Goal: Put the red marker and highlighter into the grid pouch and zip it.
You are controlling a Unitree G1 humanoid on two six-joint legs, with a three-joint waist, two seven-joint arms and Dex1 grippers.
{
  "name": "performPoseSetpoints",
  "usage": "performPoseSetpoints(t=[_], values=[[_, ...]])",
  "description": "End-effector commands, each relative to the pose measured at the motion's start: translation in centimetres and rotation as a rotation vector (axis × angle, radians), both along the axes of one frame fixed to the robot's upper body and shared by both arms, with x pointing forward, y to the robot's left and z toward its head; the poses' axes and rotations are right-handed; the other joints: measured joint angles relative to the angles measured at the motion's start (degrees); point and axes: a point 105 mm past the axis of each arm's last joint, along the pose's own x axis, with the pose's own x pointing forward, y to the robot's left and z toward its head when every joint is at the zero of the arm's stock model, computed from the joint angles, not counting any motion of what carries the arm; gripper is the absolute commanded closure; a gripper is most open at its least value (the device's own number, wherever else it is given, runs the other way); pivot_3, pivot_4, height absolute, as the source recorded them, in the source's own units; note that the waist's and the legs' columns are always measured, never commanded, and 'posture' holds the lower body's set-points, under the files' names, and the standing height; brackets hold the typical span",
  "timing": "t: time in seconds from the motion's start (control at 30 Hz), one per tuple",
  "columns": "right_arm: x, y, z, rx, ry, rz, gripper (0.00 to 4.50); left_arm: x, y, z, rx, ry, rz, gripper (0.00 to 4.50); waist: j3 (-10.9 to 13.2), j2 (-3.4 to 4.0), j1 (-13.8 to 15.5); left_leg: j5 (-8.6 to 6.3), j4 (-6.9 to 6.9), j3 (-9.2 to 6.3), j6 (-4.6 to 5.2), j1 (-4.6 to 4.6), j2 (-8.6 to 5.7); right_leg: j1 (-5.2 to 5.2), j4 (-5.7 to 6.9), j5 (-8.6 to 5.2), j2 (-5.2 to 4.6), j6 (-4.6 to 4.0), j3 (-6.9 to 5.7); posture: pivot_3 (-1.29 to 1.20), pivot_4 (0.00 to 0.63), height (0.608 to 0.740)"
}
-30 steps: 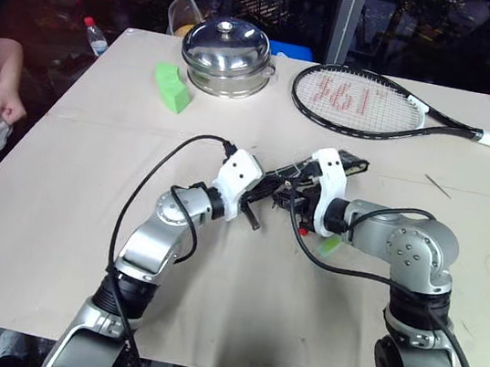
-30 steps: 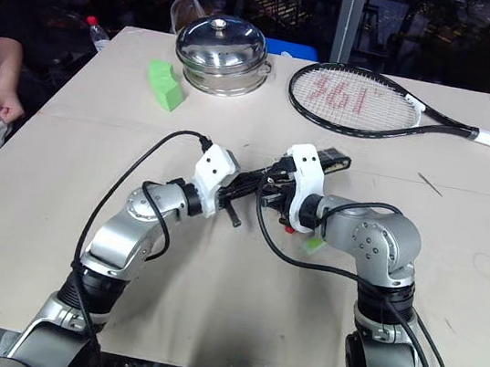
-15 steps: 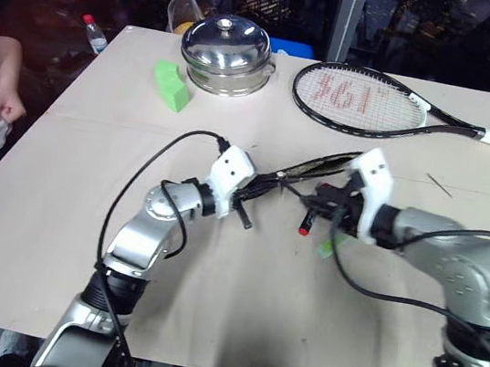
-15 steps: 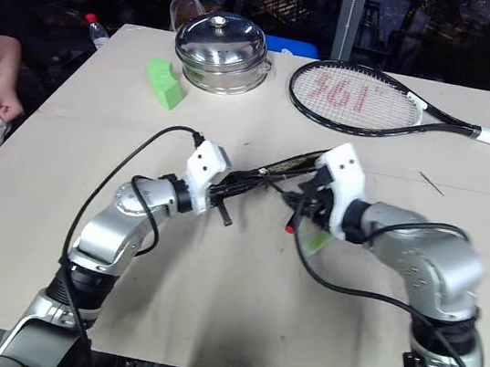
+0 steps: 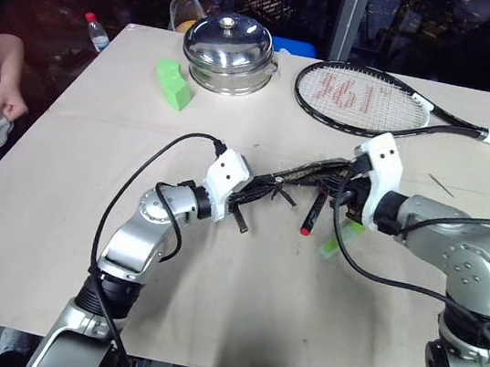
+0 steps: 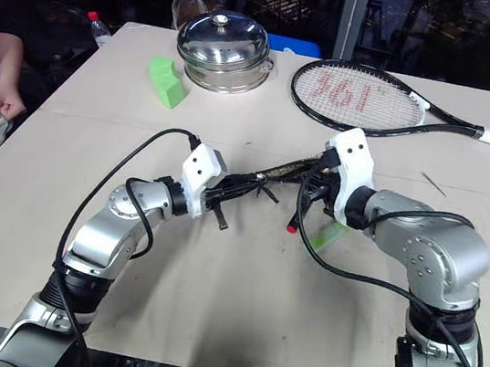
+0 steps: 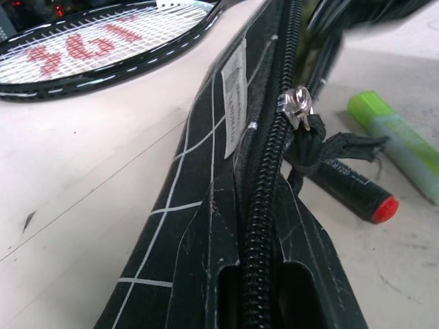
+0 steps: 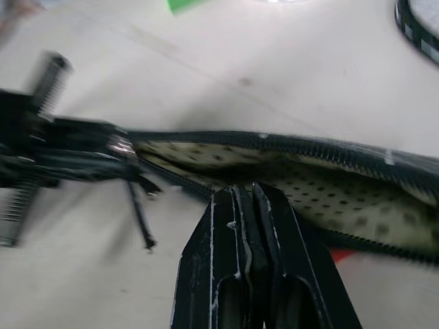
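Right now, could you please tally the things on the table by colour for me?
Green: 2, wedge block and highlighter
Black: 3, grid pouch, red-capped marker, racket
Silver: 1, lidded pot
Total: 6

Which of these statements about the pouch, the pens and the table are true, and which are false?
1. The red marker lies on the table, outside the grid pouch. True.
2. The grid pouch is fully zipped. False: it gapes open, and its dotted lining shows.
3. The highlighter is inside the pouch. False: it lies on the table beside the marker.
4. The left gripper is shut on one end of the pouch. True.
5. A tennis racket lies behind the pouch. True.
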Motion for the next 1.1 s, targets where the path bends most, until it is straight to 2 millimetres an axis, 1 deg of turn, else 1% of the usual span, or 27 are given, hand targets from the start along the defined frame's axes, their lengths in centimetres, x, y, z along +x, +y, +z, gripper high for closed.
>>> performPoseSetpoints(t=[0.03, 0.07, 0.13, 0.17, 0.23, 0.27, 0.33, 0.37, 0.4, 0.47, 0.53, 0.6, 0.67, 0.7, 0.77, 0.8, 0.83, 0.9, 0.93, 0.97, 1.03, 1.07, 1.1], values=[[1.3, 1.3, 0.6, -0.078, -0.118, -0.002, 4.45, -0.8, -1.0, 1.5, -0.011, -0.072, -0.050, 4.50, 0.00, 0.00, -0.15, 0.00, 0.00, 0.02, 0.00, 0.00, 0.02, -0.03, 0.02, 0.00, 0.03, 0.00, 0.03, 0.00, 0.150, 0.740], [1.7, 2.3, 0.6, -0.158, -0.206, 0.034, 4.45, -0.8, -0.9, 1.5, -0.003, -0.075, -0.044, 4.50, 0.01, 0.01, -0.18, 0.00, 0.00, 0.02, -0.01, 0.00, 0.02, -0.04, 0.04, 0.00, 0.04, 0.00, 0.03, 0.00, 0.150, 0.740], [1.8, 3.6, 0.4, -0.270, -0.336, 0.101, 4.45, -0.6, -0.7, 1.6, 0.007, -0.076, -0.036, 4.50, 0.01, 0.01, -0.16, 0.01, -0.01, 0.05, -0.01, -0.03, 0.03, -0.13, 0.07, -0.01, 0.07, 0.01, 0.06, 0.00, 0.150, 0.740], [1.8, 4.6, 0.4, -0.368, -0.450, 0.171, 4.45, -0.5, -0.4, 1.5, 0.021, -0.075, -0.027, 4.50, 0.01, 0.01, -0.16, 0.01, -0.01, 0.08, -0.02, -0.06, 0.03, -0.19, 0.08, -0.01, 0.09, 0.01, 0.08, 0.00, 0.150, 0.740], [1.7, 5.9, 0.1, -0.514, -0.602, 0.281, 4.45, -0.3, 0.0, 1.5, 0.038, -0.072, -0.014, 4.50, 0.01, 0.01, -0.18, 0.02, -0.03, 0.13, -0.02, -0.08, 0.02, -0.24, 0.08, -0.01, 0.10, 0.02, 0.13, 0.00, 0.150, 0.740], [1.5, 6.7, -0.2, -0.608, -0.704, 0.378, 4.45, -0.1, 0.3, 1.4, 0.056, -0.068, -0.002, 4.50, 0.01, 0.01, -0.21, 0.02, -0.01, 0.16, -0.03, -0.07, 0.03, -0.25, 0.08, -0.01, 0.10, 0.02, 0.14, 0.00, 0.150, 0.740], [1.4, 7.4, -0.9, -0.712, -0.802, 0.503, 4.45, 0.3, 0.9, 1.3, 0.085, -0.059, 0.018, 4.50, 0.02, 0.00, -0.19, 0.03, -0.01, 0.21, -0.05, -0.06, 0.03, -0.26, 0.08, -0.05, 0.10, 0.09, 0.14, 0.00, 0.150, 0.740], [1.6, 7.7, -0.6, -0.737, -0.853, 0.528, 4.45, 0.4, 1.2, 1.2, 0.101, -0.057, 0.023, 4.50, 0.02, 0.00, -0.17, 0.07, 0.01, 0.21, -0.11, -0.06, 0.04, -0.26, 0.09, -0.06, 0.10, 0.10, 0.13, 0.00, 0.150, 0.740], [1.8, 7.9, -0.5, -0.756, -0.883, 0.546, 3.94, 0.4, 1.4, 1.1, 0.113, -0.057, 0.027, 4.50, 0.02, 0.00, -0.17, 0.10, 0.01, 0.22, -0.15, -0.06, 0.04, -0.26, 0.09, -0.07, 0.10, 0.13, 0.12, 0.00, 0.150, 0.740], [2.3, 8.1, -0.3, -0.801, -0.935, 0.576, 3.31, 0.5, 1.7, 1.0, 0.121, -0.055, 0.037, 4.50, 0.02, 0.00, -0.12, 0.15, 0.02, 0.25, -0.25, -0.05, 0.05, -0.26, 0.10, -0.05, 0.09, 0.10, 0.10, 0.00, 0.150, 0.740], [2.6, 8.0, -0.5, -0.833, -0.954, 0.600, 2.33, 0.5, 2.2, 1.0, 0.126, -0.056, 0.056, 4.50, 0.02, 0.00, -0.06, 0.17, 0.03, 0.30, -0.28, -0.05, 0.06, -0.26, 0.10, 0.00, 0.08, 0.02, 0.09, 0.00, 0.150, 0.740], [2.9, 7.7, -0.6, -0.842, -0.959, 0.609, 1.47, 0.6, 2.6, 1.2, 0.120, -0.057, 0.075, 4.50, 0.02, 0.00, -0.04, 0.18, 0.04, 0.33, -0.29, -0.05, 0.06, -0.26, 0.10, 0.00, 0.06, 0.02, 0.09, 0.00, 0.150, 0.740], [3.2, 7.4, -0.5, -0.842, -0.964, 0.603, 0.45, 0.6, 3.0, 1.2, 0.121, -0.056, 0.088, 4.50, 0.02, 0.00, -0.04, 0.18, 0.04, 0.38, -0.29, -0.05, 0.07, -0.26, 0.10, 0.00, 0.05, 0.01, 0.10, 0.00, 0.150, 0.740], [3.3, 7.1, 0.0, -0.817, -0.954, 0.580, 0.21, 0.7, 3.4, 1.2, 0.122, -0.055, 0.100, 4.50, 0.02, 0.00, -0.05, 0.18, 0.04, 0.38, -0.29, -0.05, 0.07, -0.26, 0.10, 0.00, 0.05, 0.01, 0.09, 0.00, 0.150, 0.740], [3.2, 6.7, 0.9, -0.751, -0.921, 0.538, 0.21, 0.7, 4.0, 1.2, 0.126, -0.054, 0.115, 4.50, 0.02, 0.00, -0.04, 0.19, 0.05, 0.38, -0.31, -0.04, 0.09, -0.26, 0.14, 0.01, 0.05, 0.01, 0.10, 0.00, 0.150, 0.740], [3.1, 6.2, 1.7, -0.671, -0.867, 0.488, 0.21, 0.8, 4.4, 1.2, 0.132, -0.054, 0.125, 4.50, 0.02, -0.01, -0.04, 0.19, 0.05, 0.39, -0.32, -0.03, 0.09, -0.26, 0.15, 0.01, 0.05, 0.01, 0.10, 0.00, 0.150, 0.740], [3.0, 5.2, 2.9, -0.542, -0.759, 0.409, 0.21, 0.9, 5.0, 1.1, 0.141, -0.053, 0.140, 4.50, 0.02, -0.01, -0.02, 0.20, 0.06, 0.35, -0.33, -0.04, 0.10, -0.25, 0.15, 0.01, 0.05, 0.00, 0.10, 0.00, 0.150, 0.740], [1.7, 3.4, 4.4, -0.317, -0.552, 0.331, 0.21, 1.2, 6.1, 0.9, 0.158, -0.049, 0.168, 4.50, 0.02, -0.01, 0.05, 0.21, 0.06, 0.34, -0.34, -0.05, 0.13, -0.26, 0.19, 0.01, 0.04, 0.00, 0.15, 0.00, 0.150, 0.740], [1.2, 2.7, 4.9, -0.245, -0.476, 0.295, 0.21, 1.3, 6.5, 0.8, 0.164, -0.048, 0.181, 4.50, 0.02, -0.01, 0.03, 0.21, 0.06, 0.34, -0.34, -0.04, 0.13, -0.26, 0.21, 0.02, 0.02, -0.01, 0.17, 0.00, 0.150, 0.740], [1.1, 1.9, 5.1, -0.213, -0.409, 0.234, 0.21, 1.5, 6.9, 0.8, 0.168, -0.047, 0.192, 4.50, 0.02, -0.01, 0.04, 0.21, 0.07, 0.32, -0.34, -0.04, 0.14, -0.25, 0.23, 0.02, 0.00, -0.01, 0.16, 0.00, 0.150, 0.740], [1.0, 0.4, 5.0, -0.234, -0.305, 0.083, 0.21, 1.8, 7.6, 0.8, 0.170, -0.048, 0.214, 4.50, 0.00, 0.00, 0.06, 0.20, 0.09, 0.30, -0.32, -0.02, 0.14, -0.25, 0.27, 0.02, -0.12, -0.02, 0.13, 0.00, 0.150, 0.740], [0.8, 0.0, 4.6, -0.223, -0.239, 0.031, 0.21, 1.9, 7.8, 0.9, 0.171, -0.049, 0.223, 4.50, -0.01, -0.01, 0.02, 0.19, 0.08, 0.29, -0.31, -0.01, 0.13, -0.25, 0.27, 0.02, -0.13, -0.02, 0.08, 0.00, 0.150, 0.740], [0.8, -0.1, 3.8, -0.173, -0.125, -0.013, 0.21, 2.1, 8.1, 0.9, 0.173, -0.052, 0.232, 4.50, -0.01, -0.01, -0.12, 0.16, 0.08, 0.27, -0.26, -0.01, 0.12, -0.25, 0.28, 0.02, -0.18, -0.03, 0.07, 0.00, 0.150, 0.740]])
